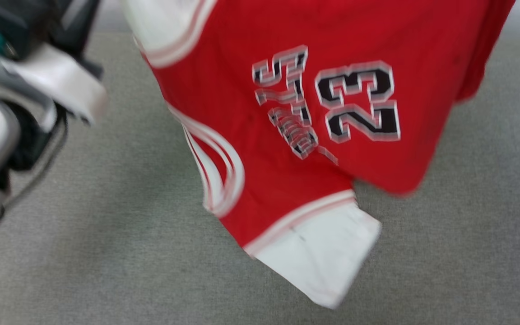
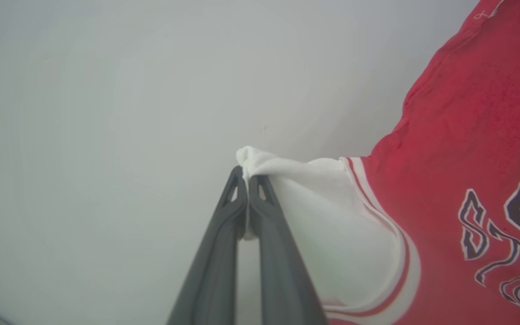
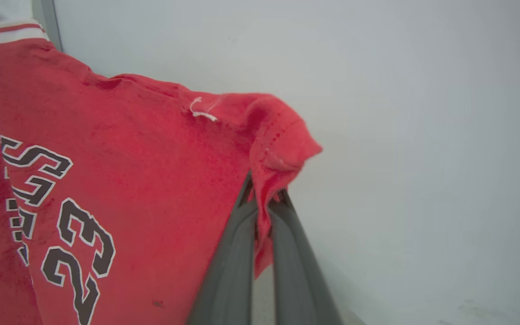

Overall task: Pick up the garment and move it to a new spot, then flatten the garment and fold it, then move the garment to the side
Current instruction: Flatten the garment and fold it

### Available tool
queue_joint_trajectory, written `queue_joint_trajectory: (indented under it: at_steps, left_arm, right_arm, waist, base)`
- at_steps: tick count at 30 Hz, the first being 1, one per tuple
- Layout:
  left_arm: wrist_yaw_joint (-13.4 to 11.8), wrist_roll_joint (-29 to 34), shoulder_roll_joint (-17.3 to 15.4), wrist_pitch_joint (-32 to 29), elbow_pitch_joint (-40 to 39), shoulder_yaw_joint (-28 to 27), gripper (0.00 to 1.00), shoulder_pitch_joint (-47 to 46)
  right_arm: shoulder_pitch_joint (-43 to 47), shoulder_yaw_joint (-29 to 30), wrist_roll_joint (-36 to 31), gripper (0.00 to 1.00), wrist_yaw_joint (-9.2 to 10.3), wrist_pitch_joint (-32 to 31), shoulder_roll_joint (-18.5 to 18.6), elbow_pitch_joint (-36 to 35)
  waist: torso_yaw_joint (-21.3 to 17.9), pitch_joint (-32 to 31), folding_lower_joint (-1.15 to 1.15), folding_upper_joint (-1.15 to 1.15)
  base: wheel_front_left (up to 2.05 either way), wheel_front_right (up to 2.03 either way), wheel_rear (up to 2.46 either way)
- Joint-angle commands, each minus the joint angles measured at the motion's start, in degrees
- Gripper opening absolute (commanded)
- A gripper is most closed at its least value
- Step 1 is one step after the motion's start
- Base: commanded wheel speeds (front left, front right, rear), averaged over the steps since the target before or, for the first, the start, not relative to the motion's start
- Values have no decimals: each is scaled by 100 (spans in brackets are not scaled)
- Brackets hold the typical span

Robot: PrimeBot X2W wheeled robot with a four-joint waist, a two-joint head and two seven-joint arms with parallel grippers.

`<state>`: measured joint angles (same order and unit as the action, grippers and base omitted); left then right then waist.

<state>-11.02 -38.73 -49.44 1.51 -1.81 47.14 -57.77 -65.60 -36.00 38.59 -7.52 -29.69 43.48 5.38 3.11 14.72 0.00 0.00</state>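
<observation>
- Left wrist view: left tool (image 2: 247,180) pinched shut on the white sleeve tip of the garment (image 2: 445,203); right tool (image 3: 264,198) clamped on its red hem corner;
- garment hangs spread between both tools, over the grey surface (image 1: 84,271); probably light, limp, prone to sag; corner holds suit it;
- open room below both tools; low sleeve (image 1: 323,262) may drag.
</observation>
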Motion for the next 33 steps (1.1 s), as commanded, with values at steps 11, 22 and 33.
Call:
queue_joint_trajectory:
  at_steps: [11,22,33]
  left_arm:
    - [777,609,660,-214,1585,-398,0,-2997]
    - [1173,965,1277,11,3074,-554,0,-5072]
    - [1409,945,1665,372,4095,-398,0,-5264]
  right_arm:
    - [-2435,219,-1084,0,6,353,-750,1243]
    - [-4161,347,-1707,0,6,971,-1149,2484]
    - [-4384,-212,-1481,0,7,1549,-1509,3664]
  waist:
    - [-168,1195,0,0]
    - [-113,1718,0,0]
    - [-70,1990,0,0]
  base:
    - [0,0,0]
    - [0,0,0]
    - [0,0,0]
